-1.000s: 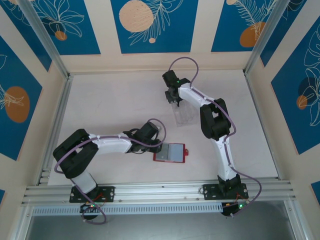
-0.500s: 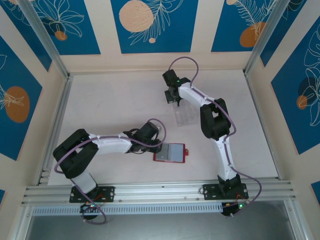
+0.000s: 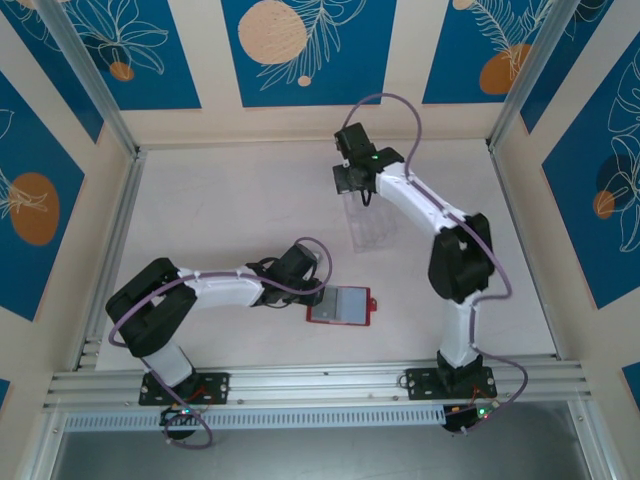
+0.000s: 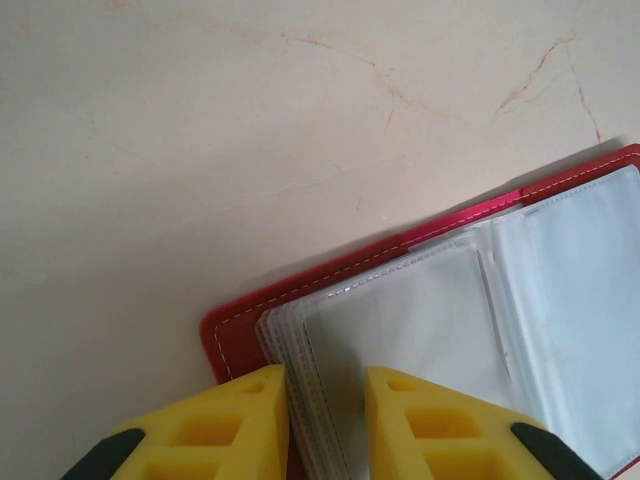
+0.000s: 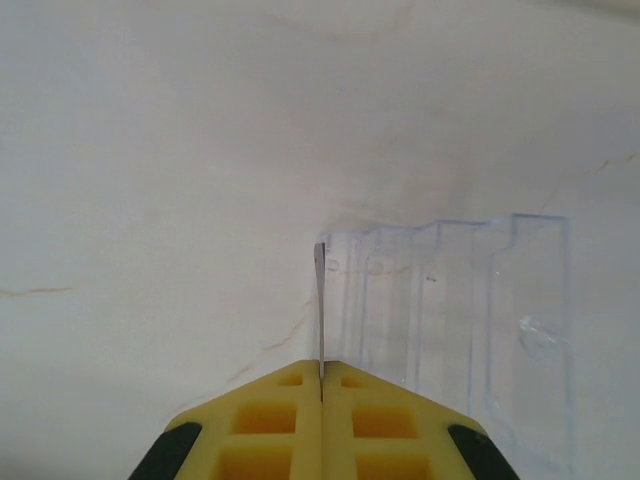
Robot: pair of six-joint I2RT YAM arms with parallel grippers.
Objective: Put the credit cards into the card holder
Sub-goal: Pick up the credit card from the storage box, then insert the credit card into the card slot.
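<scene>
Overhead: card holder (image 3: 341, 305) lies open by the worktop's (image 3: 230, 200) near edge, with the left gripper (image 3: 316, 296) at its left edge. Right gripper (image 3: 357, 192) is above the clear tray (image 3: 370, 228), and the holder lies nearward of it.
Left wrist: jaws still open at the sleeve stack.
Right wrist: jaws pressed together on one credit card (image 5: 320, 300), edge-on, colour unreadable.

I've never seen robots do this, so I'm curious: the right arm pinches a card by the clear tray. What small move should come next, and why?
Probably swing the right gripper from the clear tray toward the card holder. Its jaws are shut on a thin card, seen edge-on, while the left gripper has yet to grip the holder's sleeves, lying open.
</scene>
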